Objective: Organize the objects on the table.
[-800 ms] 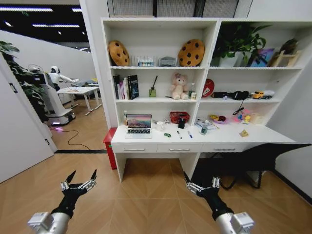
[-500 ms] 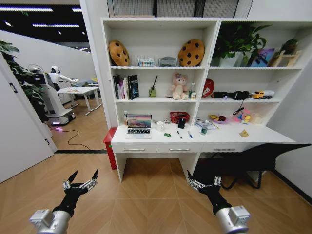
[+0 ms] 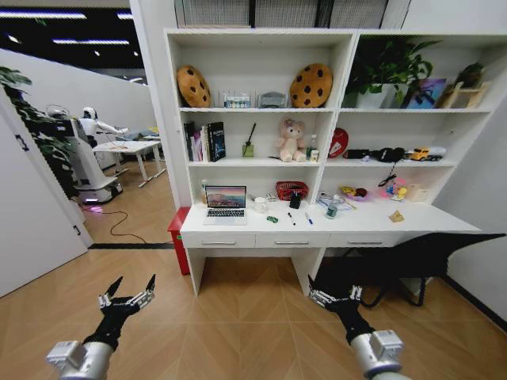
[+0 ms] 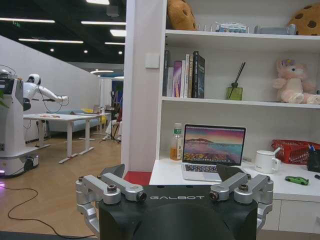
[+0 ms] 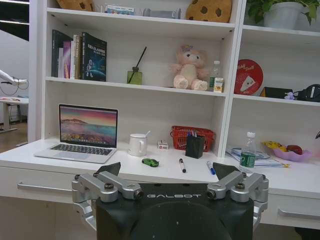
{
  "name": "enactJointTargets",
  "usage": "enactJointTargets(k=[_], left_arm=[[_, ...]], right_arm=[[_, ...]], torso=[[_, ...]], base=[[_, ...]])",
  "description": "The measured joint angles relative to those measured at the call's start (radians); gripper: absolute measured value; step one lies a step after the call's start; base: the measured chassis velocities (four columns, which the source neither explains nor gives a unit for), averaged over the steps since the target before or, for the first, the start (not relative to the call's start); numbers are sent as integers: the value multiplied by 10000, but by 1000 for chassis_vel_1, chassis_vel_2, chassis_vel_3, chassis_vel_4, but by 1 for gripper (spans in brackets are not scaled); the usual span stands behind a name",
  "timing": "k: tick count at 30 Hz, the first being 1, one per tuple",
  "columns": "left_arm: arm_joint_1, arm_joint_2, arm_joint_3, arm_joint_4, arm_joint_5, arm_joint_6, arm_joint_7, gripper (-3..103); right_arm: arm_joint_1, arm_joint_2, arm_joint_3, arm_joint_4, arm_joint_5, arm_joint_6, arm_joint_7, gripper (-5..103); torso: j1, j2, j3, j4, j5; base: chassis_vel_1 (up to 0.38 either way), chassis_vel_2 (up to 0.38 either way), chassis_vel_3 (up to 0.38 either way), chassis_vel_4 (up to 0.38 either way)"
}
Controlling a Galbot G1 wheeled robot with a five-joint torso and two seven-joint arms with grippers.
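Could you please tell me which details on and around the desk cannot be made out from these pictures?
- Drawers of the table: shut fronts hide their contents, head view.
- Red basket: the pen holder in front covers part of it, right wrist view.
- Laptop: keyboard lettering too small.
- Green toy car: too small for detail, head view.
- Table's right end: cut off by the frame edge, right wrist view.

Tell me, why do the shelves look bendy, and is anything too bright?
Head view: the wide lens bows the shelf edges outward. Left wrist view: ceiling lights glare, laptop screen glows. Right wrist view: even light, straight shelves, laptop sharp.
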Motion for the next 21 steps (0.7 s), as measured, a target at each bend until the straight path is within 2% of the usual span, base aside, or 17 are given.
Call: enactJointTargets(k=[8,21], left_arm=[[-253,-15,15,-123,-63,214,-164,100],[-270,-170,112,-241,130,213,-121,100]], right_arm=[[286,-102,-21,28,33,-235,74,100],[275,-182,70,109,89,-477,293,100]], torso=[[0,0,0,0,1],[-1,0,0,0,0]], base=[[0,0,0,0],[0,0,0,0]])
